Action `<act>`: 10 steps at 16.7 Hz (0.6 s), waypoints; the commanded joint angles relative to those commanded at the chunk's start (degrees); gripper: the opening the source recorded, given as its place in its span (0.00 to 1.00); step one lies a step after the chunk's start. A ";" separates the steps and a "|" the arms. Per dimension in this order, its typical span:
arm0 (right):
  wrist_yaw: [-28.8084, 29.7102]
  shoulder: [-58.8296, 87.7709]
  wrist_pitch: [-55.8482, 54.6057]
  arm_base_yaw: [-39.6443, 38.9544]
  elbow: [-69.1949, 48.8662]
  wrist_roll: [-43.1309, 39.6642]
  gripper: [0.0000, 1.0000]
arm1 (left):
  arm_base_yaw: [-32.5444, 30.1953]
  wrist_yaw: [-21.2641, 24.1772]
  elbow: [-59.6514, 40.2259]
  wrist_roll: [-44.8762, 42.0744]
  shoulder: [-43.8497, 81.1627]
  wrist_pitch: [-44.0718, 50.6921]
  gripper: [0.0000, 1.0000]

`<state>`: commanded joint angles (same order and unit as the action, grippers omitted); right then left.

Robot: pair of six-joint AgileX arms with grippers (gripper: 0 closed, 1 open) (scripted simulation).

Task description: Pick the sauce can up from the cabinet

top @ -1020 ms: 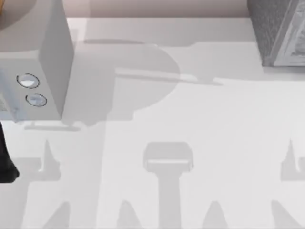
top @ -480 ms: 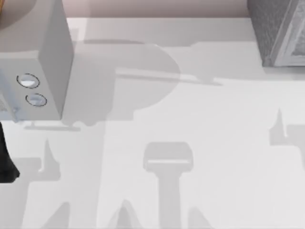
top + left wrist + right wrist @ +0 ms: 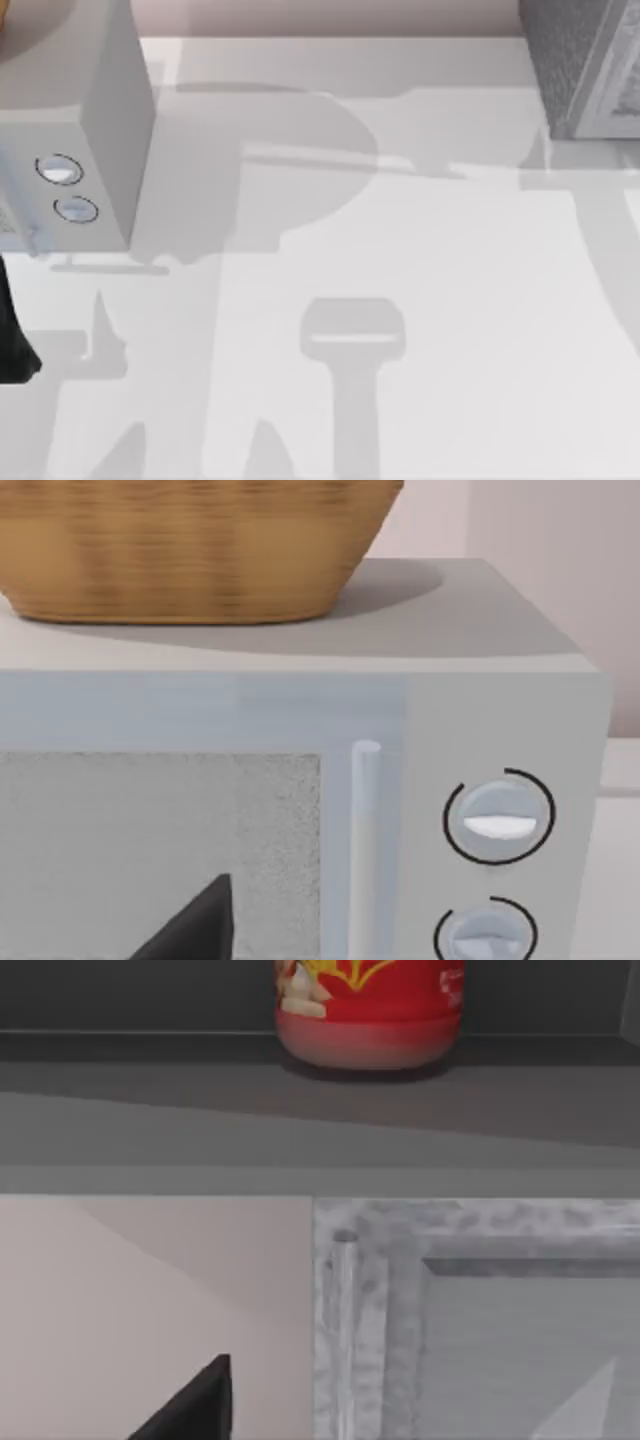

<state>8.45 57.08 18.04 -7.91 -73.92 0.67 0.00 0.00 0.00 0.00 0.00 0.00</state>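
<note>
Right gripper: one dark fingertip [image 3: 195, 1405] is in its wrist view; whether its fingers are spread or closed, I cannot tell, likewise for the left arm, parked facing the microwave [image 3: 500, 720]. Just beyond the fingertip is the cabinet [image 3: 470, 1300] front; the can [image 3: 368, 1010] stands upright on a dark ledge above it. Approach level and centre on the can before closing. The table [image 3: 420, 300] is pale; the cabinet is at its far right, a basket [image 3: 190, 550] tops the microwave.

One sauce can [image 3: 369, 1012], one cabinet [image 3: 585, 65], one microwave [image 3: 70, 120], one basket [image 3: 190, 545].
</note>
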 joint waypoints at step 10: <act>2.82 18.96 5.88 -2.66 -25.88 0.23 1.00 | 0.00 0.00 0.00 0.00 0.00 0.00 1.00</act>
<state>11.27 76.05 23.92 -10.58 -99.80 0.90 0.00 0.00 0.00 0.00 0.00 0.00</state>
